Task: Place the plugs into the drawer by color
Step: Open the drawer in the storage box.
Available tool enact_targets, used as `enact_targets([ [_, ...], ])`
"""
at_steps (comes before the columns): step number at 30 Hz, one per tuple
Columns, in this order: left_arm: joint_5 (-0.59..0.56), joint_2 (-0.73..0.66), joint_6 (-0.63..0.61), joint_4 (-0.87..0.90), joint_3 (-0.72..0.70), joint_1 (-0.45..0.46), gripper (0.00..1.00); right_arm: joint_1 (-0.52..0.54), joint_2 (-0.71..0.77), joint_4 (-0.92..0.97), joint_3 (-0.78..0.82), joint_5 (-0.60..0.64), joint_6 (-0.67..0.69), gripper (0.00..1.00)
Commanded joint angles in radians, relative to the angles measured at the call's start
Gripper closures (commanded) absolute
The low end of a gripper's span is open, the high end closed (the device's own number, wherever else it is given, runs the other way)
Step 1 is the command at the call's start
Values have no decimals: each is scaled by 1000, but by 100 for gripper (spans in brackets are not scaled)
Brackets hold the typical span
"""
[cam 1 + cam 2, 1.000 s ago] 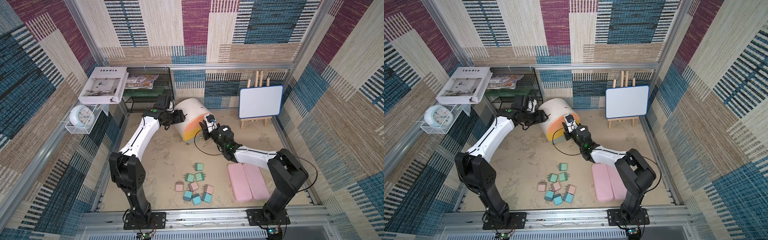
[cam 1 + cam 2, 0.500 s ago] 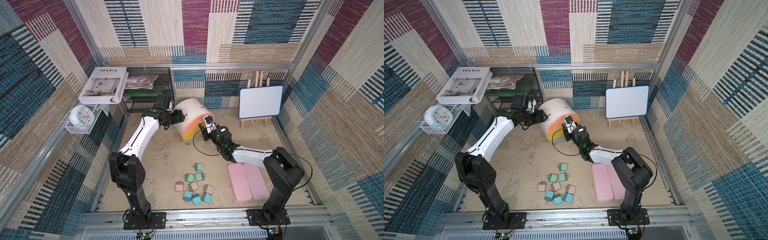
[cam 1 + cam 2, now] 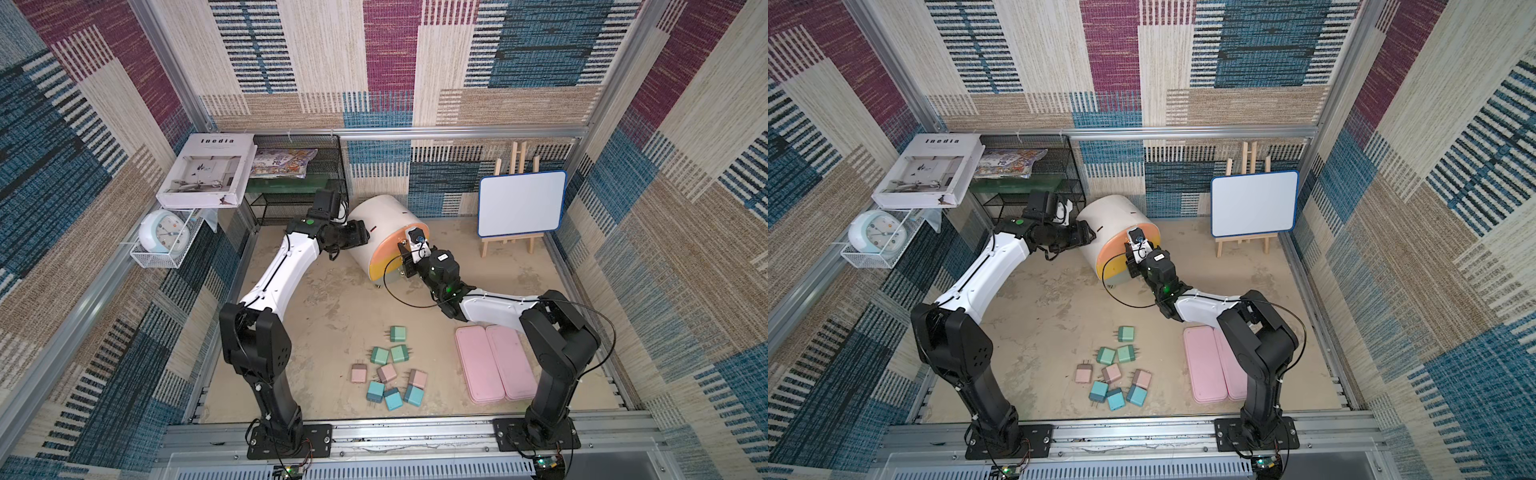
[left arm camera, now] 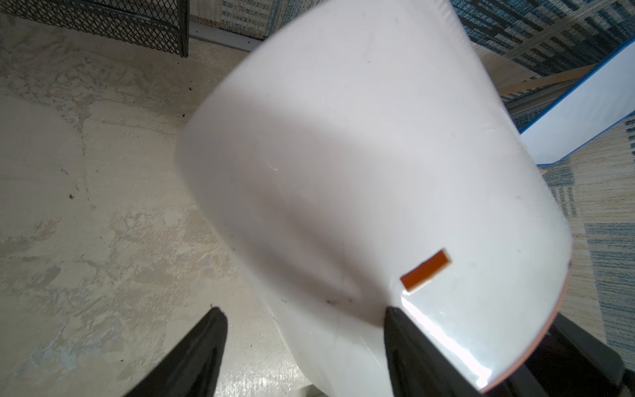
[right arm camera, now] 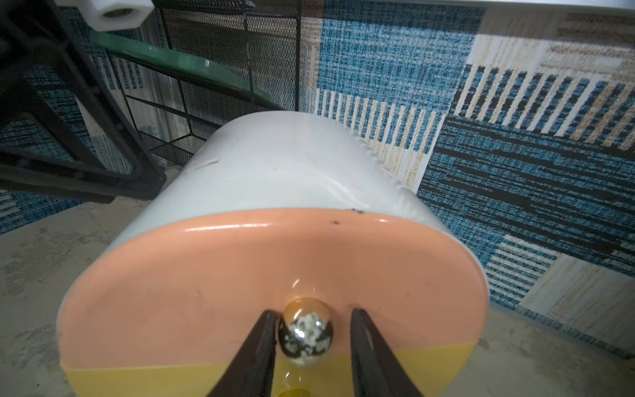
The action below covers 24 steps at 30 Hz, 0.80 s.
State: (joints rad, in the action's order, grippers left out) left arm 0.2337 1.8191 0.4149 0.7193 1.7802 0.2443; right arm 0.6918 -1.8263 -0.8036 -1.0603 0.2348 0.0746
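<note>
White shell on the drawer (image 3: 386, 232), and its top front (image 5: 275, 275) glows peach, a yellow front (image 5: 171, 381) right beneath, a shiny gold knob (image 5: 305, 331) on the peach. A small orange tab (image 4: 426, 269) marks the white shell. In front of the drawer, pastels everywhere: green plugs (image 3: 397, 333), pink plugs (image 3: 358, 372), blue plugs (image 3: 392, 399), and flat pink cases (image 3: 494, 363) alongside. Beside the drawer stands a whiteboard (image 3: 521, 203), white with a blue frame. The table (image 3: 332, 299) is mottled beige. The walls (image 3: 390, 50) behind the drawer are a woven patchwork of blue, magenta, cream and tan stripes.

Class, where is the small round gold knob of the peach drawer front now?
In the right wrist view, the gold knob sits between the right gripper's open fingers, beside the yellow drawer front.
</note>
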Motion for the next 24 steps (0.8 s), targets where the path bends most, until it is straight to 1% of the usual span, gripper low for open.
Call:
enact_targets([
  [1,0,8,-8,16,-1,-2,24,1,-1,-31,-6,6,7,64],
  [6,1,11,-8,15,2,-6,24,2,15,-19,-2,2,7,70],
  [14,10,6,-5,15,2,-19,24,3,71,38,29,-34,1,85],
  [18,16,8,-2,16,2,-21,24,7,122,62,73,-51,-21,87],
  [24,22,8,2,16,2,-22,24,31,207,83,175,-25,-50,87],
])
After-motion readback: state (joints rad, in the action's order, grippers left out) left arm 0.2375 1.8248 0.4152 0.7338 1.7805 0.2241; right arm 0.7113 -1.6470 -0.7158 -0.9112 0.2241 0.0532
